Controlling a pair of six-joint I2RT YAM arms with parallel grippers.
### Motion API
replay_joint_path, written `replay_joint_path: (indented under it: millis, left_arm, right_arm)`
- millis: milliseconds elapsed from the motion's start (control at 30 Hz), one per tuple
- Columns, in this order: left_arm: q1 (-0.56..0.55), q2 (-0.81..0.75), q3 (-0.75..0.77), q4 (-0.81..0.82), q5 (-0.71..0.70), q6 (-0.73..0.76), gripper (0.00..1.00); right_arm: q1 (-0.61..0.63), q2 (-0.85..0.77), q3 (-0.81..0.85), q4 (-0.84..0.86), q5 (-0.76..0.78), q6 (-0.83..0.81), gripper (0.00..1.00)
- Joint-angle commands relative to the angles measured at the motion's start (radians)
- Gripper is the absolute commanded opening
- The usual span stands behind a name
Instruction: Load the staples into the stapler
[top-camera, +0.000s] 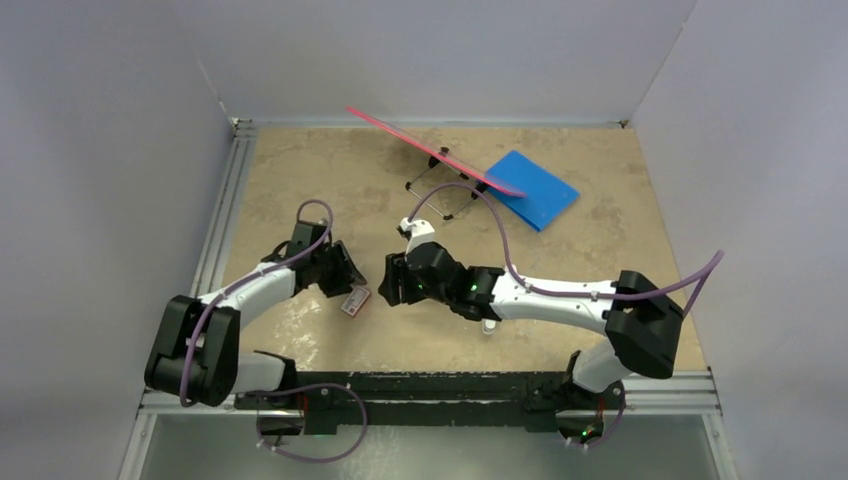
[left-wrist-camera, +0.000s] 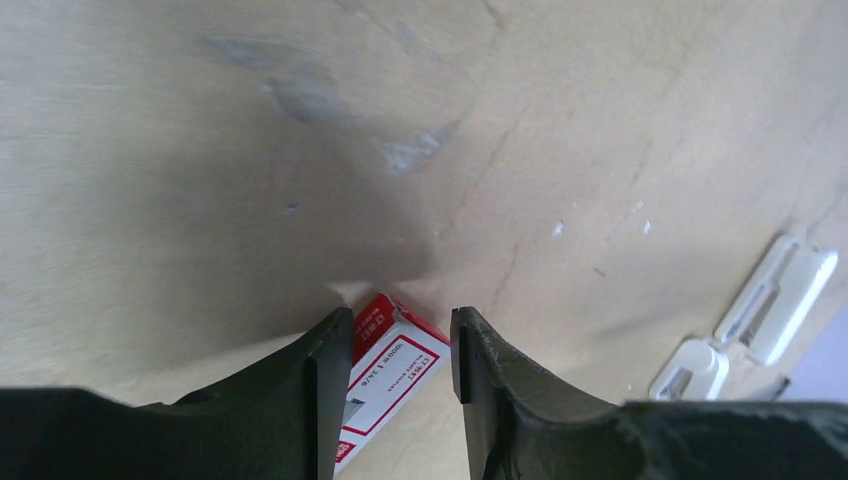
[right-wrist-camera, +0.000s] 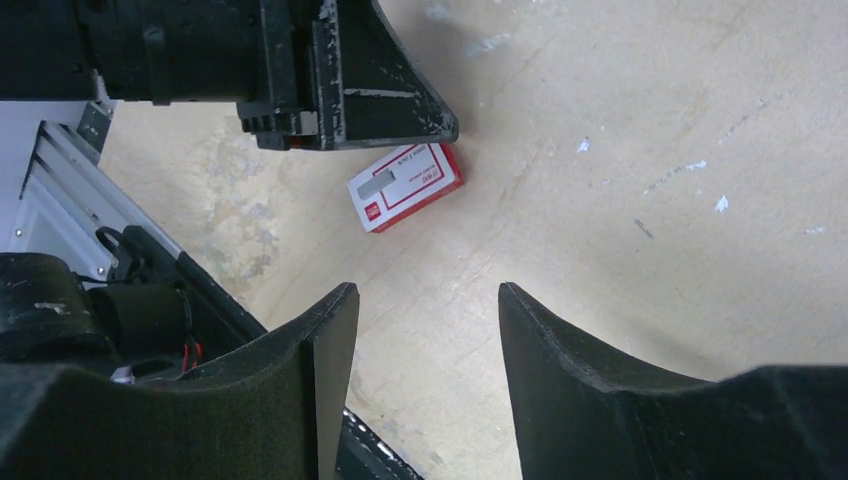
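Our left hand (left-wrist-camera: 400, 345) is open a bit, the staple box (left-wrist-camera: 392, 368) right between its fingertips, long side slanted. Our right hand (right-wrist-camera: 425, 310) gapes empty, farther off.

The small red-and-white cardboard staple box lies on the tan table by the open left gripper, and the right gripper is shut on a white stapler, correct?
Not quite. The right gripper is open and empty, as the right wrist view shows. The small red-and-white cardboard staple box does lie on the tan table by the open left gripper.
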Motion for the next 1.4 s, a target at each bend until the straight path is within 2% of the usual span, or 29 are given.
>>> replay_joint_path:
  millis: [0,233,333,467,633,733,800,867,1067,1200,1367]
  left_arm:
    - [-0.013,0.023,0.01,0.09,0.185,0.044,0.4]
    - [-0.015,0.066,-0.017,0.166,0.388,0.035,0.36]
    - [-0.015,0.065,-0.002,0.155,0.4,0.034,0.36]
    - [-0.015,-0.015,0.054,0.019,0.203,0.02,0.41]
    - [-0.013,-0.18,0.059,-0.146,-0.083,-0.053,0.57]
    - [-0.013,-0.253,0.057,-0.201,-0.154,-0.069,0.67]
    - [-0.013,-0.277,0.069,-0.249,-0.187,-0.077,0.73]
    - [-0.013,-0.288,0.083,-0.289,-0.203,-0.074,0.74]
    - [-0.013,-0.316,0.075,-0.362,-0.249,-0.111,0.72]
    - [-0.013,-0.339,0.065,-0.385,-0.27,-0.118,0.57]
    - [-0.013,-0.369,0.055,-0.411,-0.311,-0.132,0.55]
  right_arm:
    - [-0.007,-0.003,-0.025,-0.003,0.077,0.076,0.56]
    - [-0.037,0.016,-0.07,0.029,0.07,0.094,0.46]
    - [-0.043,0.014,-0.082,0.048,0.053,0.062,0.44]
    - [-0.043,0.001,-0.094,0.146,-0.048,-0.105,0.49]
    - [-0.042,0.028,-0.076,0.326,-0.151,-0.475,0.67]
    - [-0.042,0.102,-0.032,0.366,-0.184,-0.625,0.78]
    - [-0.042,0.16,0.011,0.363,-0.216,-0.744,0.8]
    - [-0.042,0.204,0.038,0.368,-0.289,-0.852,0.81]
    - [-0.042,0.27,0.075,0.334,-0.582,-1.136,0.79]
    - [-0.043,0.345,0.151,0.212,-0.679,-1.238,0.74]
    - [-0.043,0.412,0.199,0.134,-0.725,-1.28,0.72]
